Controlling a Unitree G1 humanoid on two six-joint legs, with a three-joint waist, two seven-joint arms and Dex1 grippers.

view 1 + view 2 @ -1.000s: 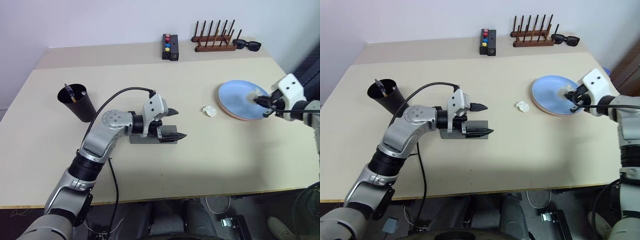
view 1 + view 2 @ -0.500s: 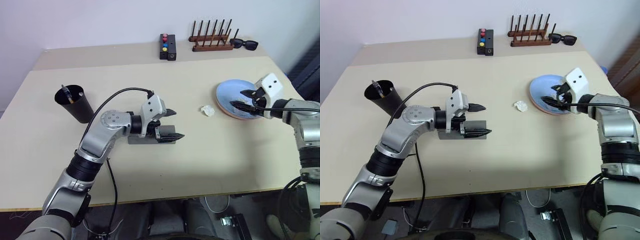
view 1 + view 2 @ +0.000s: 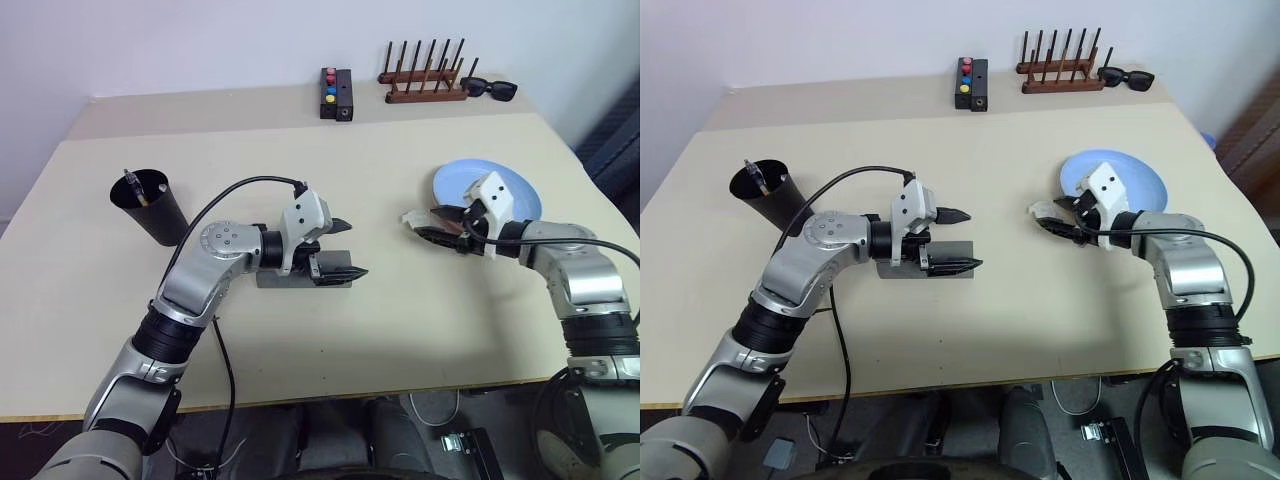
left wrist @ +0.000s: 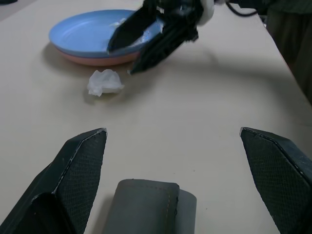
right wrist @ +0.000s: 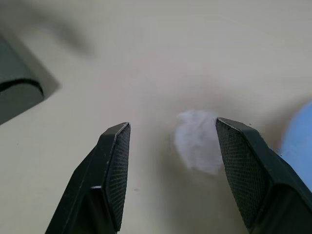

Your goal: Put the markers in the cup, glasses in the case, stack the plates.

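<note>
1. The table point(image 3: 420, 330) has much free surface in front of both arms.
2. The blue plate point(image 3: 515, 185) lies on the pink plate point(image 4: 97, 59), just behind the right gripper point(image 3: 437, 224), whose jaws are spread beside a white crumpled scrap point(image 3: 412, 220), perhaps paper.
3. The grey case point(image 3: 290, 278) lies closed under the left gripper point(image 3: 345, 250), jaws wide apart, empty.
4. The black cup point(image 3: 150, 205), far left, holds the markers point(image 3: 135, 187).
</note>
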